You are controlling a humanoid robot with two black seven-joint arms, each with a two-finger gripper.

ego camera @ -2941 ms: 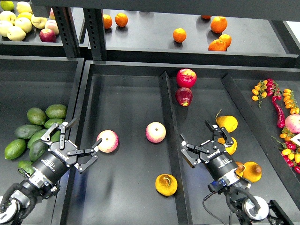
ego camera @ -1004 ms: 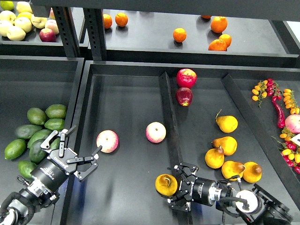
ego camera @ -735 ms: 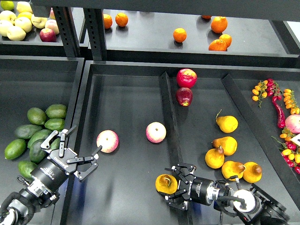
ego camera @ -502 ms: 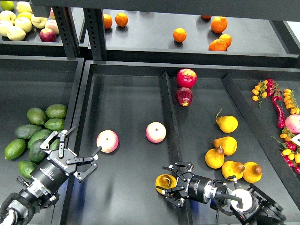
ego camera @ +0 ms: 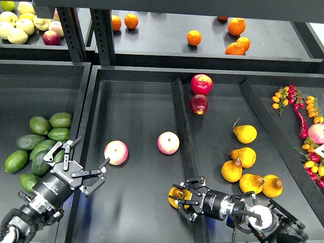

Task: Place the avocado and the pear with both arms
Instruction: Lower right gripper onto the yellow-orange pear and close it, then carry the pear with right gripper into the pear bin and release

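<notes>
The pear (ego camera: 176, 195) at the lower middle shows only in patches, since the right gripper (ego camera: 183, 201) covers most of it; whether the fingers actually press on it cannot be told. The left gripper (ego camera: 81, 164) and its arm overlap the green avocados (ego camera: 45, 132), hiding the near ones in part, so which is the very dark avocado cannot be told. An orange (ego camera: 223, 18) on the upper shelf is half hidden under the dark ledge. The pale fruits (ego camera: 15, 23) at the top left are cut by the edge. The pink fruit (ego camera: 317, 132) at the right edge is also cut off.
</notes>
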